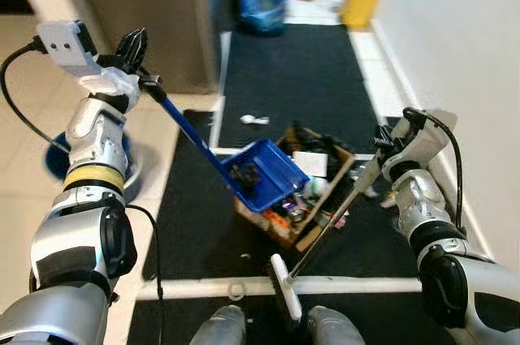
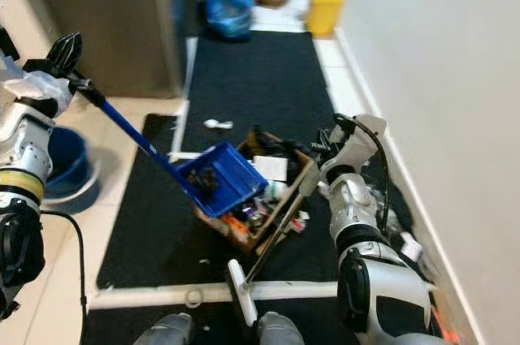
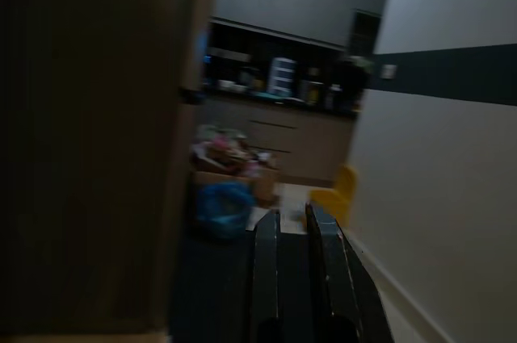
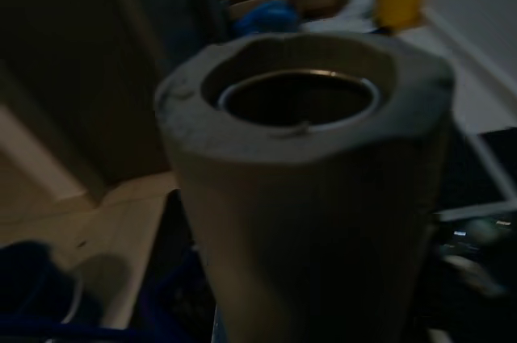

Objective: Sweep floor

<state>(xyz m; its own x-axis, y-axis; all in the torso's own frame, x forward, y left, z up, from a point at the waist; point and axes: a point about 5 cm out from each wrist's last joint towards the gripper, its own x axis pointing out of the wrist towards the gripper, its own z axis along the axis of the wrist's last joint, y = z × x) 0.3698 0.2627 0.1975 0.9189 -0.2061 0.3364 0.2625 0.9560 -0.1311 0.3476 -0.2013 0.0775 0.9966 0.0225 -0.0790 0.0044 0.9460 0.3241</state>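
Narrow hallway: white wall (image 1: 455, 28), pale tile floor (image 1: 32, 158), black mats (image 1: 292, 69).

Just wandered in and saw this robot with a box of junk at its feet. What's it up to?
It's sweeping. Its left hand holds a blue dustpan by its long handle, with the pan raised over a cardboard box of rubbish on the black mat. Some dark debris sits in the pan. Its right hand grips the broom, whose head rests on the floor near the robot's feet.

right hand (image 1: 382, 153) fingers hidden, box contents (image 1: 313, 191) indistinct
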